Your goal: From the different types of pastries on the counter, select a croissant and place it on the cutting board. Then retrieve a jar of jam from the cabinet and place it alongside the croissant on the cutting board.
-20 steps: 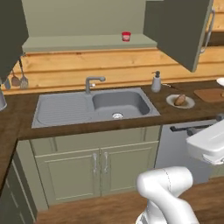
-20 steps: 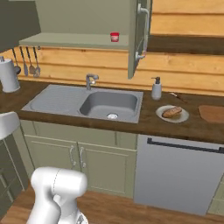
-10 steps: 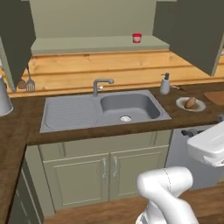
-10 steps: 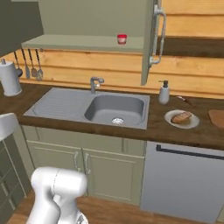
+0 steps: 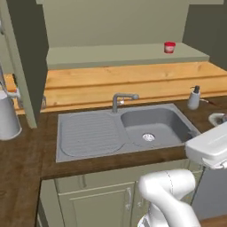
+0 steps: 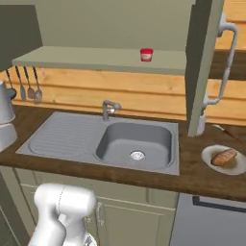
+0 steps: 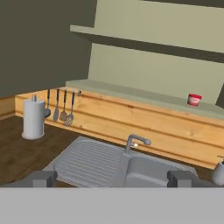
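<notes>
Base is rolling closer w/ the whole view shifting, so the cabinet (image 6: 206, 62) is looming larger. Gripper (image 7: 111, 179) is hanging wide open, empty. Jar of jam (image 7: 194, 99) is sitting up on the shelf, above and right of the fingers, well apart — fetching leg is underway.

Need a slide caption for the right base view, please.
Open cabinet with jar of jam on its shelf above the sink; a pastry plate at right.

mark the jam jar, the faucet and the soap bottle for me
jam jar (image 6: 146, 54), right base view, red body under the red lid
faucet (image 5: 119, 100), left base view, upright stem behind the basin
soap bottle (image 5: 193, 98), left base view, grey body below the pump
</notes>
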